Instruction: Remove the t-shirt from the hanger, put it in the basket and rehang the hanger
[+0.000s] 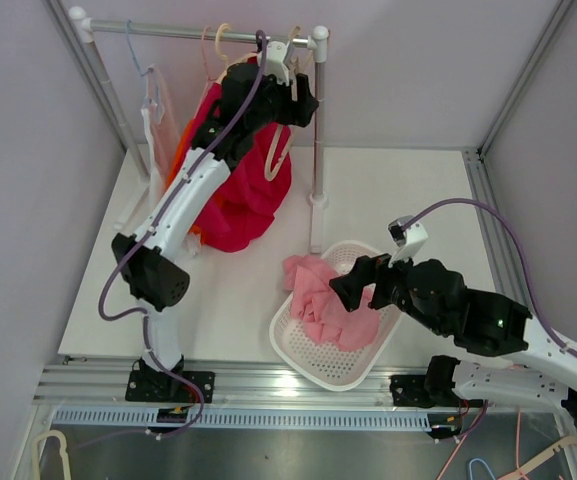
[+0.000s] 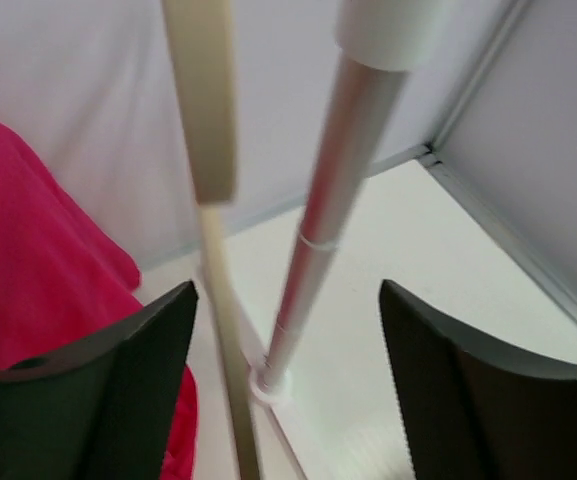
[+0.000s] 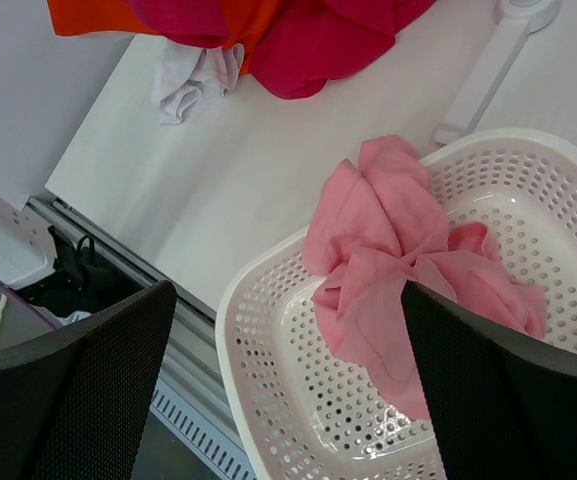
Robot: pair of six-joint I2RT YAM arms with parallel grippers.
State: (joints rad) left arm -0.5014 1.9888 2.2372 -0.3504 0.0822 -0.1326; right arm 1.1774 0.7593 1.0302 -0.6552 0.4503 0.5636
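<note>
The magenta t-shirt (image 1: 243, 200) hangs bunched below the rack rail, its lower folds down at the table; it also fills the left edge of the left wrist view (image 2: 28, 280). A cream hanger (image 1: 276, 155) dangles in front of it. My left gripper (image 1: 293, 95) is up by the rail, open, with the hanger's blurred cream bar (image 2: 203, 110) running between its fingers untouched. Whether the shirt still sits on the hanger is hidden by the arm. My right gripper (image 1: 350, 285) hovers open over the basket, holding nothing (image 3: 288, 290).
The rack's metal post (image 2: 318, 220) stands just beyond the left fingers, its base (image 1: 317, 200) on the table. Orange (image 1: 176, 160) and white (image 1: 154, 120) garments hang on the rail's left part. A white perforated basket (image 1: 298, 350) holds a pink garment (image 3: 388, 240).
</note>
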